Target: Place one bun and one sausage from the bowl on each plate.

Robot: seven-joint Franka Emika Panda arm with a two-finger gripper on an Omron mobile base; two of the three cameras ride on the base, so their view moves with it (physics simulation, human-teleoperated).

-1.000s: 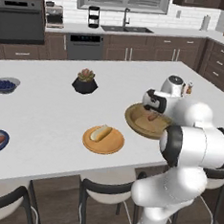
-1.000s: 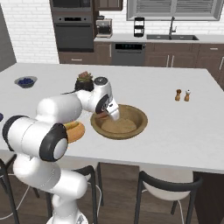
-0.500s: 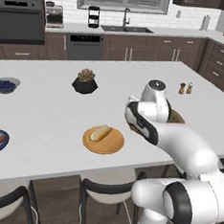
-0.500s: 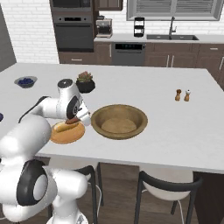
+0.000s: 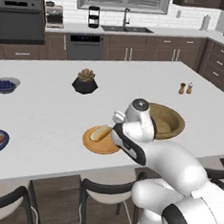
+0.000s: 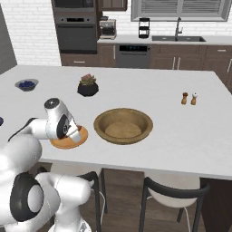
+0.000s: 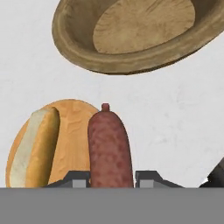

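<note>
The gripper (image 7: 111,177) is clamped on a sausage (image 7: 109,146), its two dark finger tips pressed to either side of the sausage's near end; in the hand view the sausage runs straight away from the fingers, a plump reddish-brown link with a mottled skin and a small knotted nub at its far tip. It hangs over the right part of the orange-tan plate (image 7: 72,131), a flat round disc with a wood-like grain; whether it touches the plate I cannot tell. A bun (image 7: 36,146) lies on the left side of that plate — long, pale cream on its cut side and golden-tan along the crust — just beside the sausage.

The wooden bowl (image 7: 83,50) sits near the plate but apart from it on the white counter (image 5: 45,122); it is wide, shallow and brown with a thick olive-tan rim, and its inside shows bare wood.

From the left base view the grey-blue plate (image 5: 0,148) lies well apart at the counter's left edge, with a bun and a sausage on it; the arm's wrist covers the right edge of the orange-tan plate.
</note>
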